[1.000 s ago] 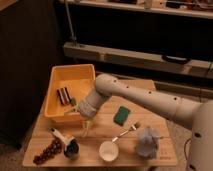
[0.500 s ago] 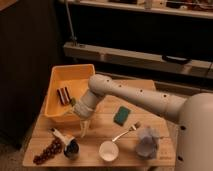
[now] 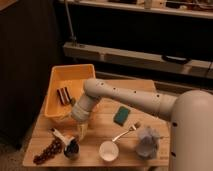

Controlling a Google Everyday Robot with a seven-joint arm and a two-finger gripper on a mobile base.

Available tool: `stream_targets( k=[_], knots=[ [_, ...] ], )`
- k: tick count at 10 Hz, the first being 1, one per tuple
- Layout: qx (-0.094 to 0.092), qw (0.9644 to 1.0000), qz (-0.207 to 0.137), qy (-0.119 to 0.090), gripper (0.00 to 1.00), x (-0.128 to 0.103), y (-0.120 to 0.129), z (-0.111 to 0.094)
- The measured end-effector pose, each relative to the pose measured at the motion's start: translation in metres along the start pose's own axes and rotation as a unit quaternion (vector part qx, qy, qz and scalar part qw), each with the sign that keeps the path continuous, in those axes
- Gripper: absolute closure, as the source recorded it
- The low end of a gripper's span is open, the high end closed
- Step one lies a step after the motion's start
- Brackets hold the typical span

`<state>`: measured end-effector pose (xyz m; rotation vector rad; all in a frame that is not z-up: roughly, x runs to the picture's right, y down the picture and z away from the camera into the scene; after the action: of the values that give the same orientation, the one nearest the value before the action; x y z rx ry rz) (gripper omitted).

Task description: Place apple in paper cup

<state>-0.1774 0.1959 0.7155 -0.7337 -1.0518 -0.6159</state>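
The paper cup [image 3: 108, 150] is a small white round cup standing upright near the table's front edge, its pale inside showing. The apple is not in view; it may be hidden behind my arm or gripper. My gripper [image 3: 74, 126] points down over the table just in front of the yellow bin, left of and behind the cup. Its two pale fingers [image 3: 82, 131] stand apart, and I see nothing between them.
A yellow bin [image 3: 80, 72] with a dark item inside stands at the back left. A dark grape bunch [image 3: 46, 150] and a dark round white-handled object [image 3: 69, 145] lie front left. A green sponge [image 3: 121, 115], a fork [image 3: 125, 133] and a grey cloth [image 3: 147, 141] lie to the right.
My gripper has moved a little left and down along the bin's front edge. Nothing on the table has moved.
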Motion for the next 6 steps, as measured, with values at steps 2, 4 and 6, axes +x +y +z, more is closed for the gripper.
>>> stream_targets(
  k=[2, 4, 6],
  knots=[
    [-0.006, 0.9998, 0.011, 0.013, 0.20, 0.007, 0.001, 0.006],
    [-0.010, 0.9995, 0.021, 0.019, 0.20, 0.014, 0.004, 0.011],
    [-0.017, 0.9991, 0.032, 0.021, 0.20, 0.021, 0.007, 0.017]
  ],
)
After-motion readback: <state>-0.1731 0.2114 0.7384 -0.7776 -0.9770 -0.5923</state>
